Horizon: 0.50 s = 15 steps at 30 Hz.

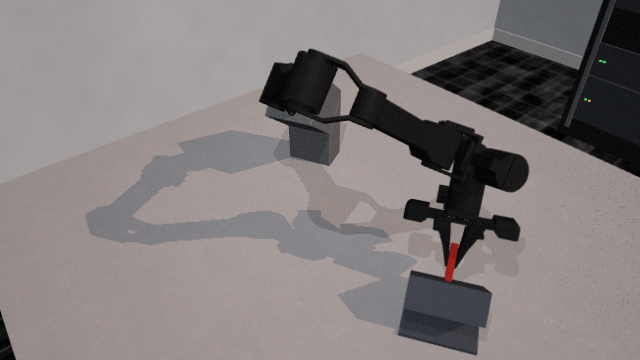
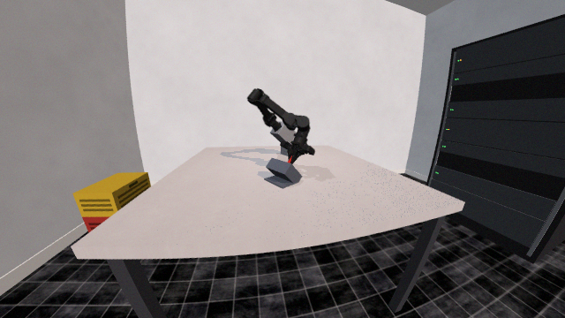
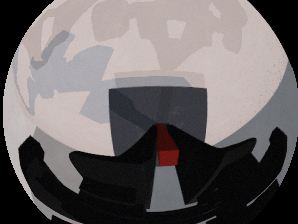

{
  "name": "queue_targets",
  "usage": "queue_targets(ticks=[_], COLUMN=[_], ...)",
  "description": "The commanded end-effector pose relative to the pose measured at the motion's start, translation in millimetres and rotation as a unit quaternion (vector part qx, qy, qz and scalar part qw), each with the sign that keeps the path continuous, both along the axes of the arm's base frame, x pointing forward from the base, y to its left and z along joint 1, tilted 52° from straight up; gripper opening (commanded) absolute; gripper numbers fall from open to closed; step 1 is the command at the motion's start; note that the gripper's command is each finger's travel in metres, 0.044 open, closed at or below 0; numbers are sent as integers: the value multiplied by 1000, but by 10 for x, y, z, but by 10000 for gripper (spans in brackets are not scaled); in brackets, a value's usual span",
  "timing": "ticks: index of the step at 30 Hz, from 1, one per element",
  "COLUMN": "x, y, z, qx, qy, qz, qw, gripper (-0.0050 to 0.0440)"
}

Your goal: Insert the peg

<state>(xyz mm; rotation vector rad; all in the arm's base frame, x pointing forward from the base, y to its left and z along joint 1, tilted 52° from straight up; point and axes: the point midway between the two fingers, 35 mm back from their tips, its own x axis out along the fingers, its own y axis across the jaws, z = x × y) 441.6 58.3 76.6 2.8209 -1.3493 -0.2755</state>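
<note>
My gripper (image 1: 454, 257) (image 2: 293, 158) (image 3: 162, 129) is shut on a thin red peg (image 1: 451, 264) (image 2: 291, 160) (image 3: 166, 148). The peg points down and its lower end meets the top of the dark grey sloped panel (image 1: 447, 305) (image 2: 282, 170) (image 3: 133, 116), which stands on the table. I hang right above the panel's upper edge. The hole itself is hidden behind the panel's back edge in the top view, and the peg covers it in the wrist view. I cannot tell how deep the peg sits.
The arm's grey base block (image 1: 312, 135) stands at the far side of the beige table (image 1: 150, 300) (image 2: 247, 216). A yellow and red box (image 2: 110, 194) sits on the floor left of the table. A dark server rack (image 2: 503, 141) stands at the right.
</note>
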Motion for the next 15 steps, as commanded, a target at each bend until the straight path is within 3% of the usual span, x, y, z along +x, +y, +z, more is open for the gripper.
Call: queue_targets(ticks=[1,15], x=[16,26], y=[9,-4], z=[56,58], qx=[3,3], qy=[-6,-6], qz=[2,2], qw=[1000,1000], gripper=[0,0])
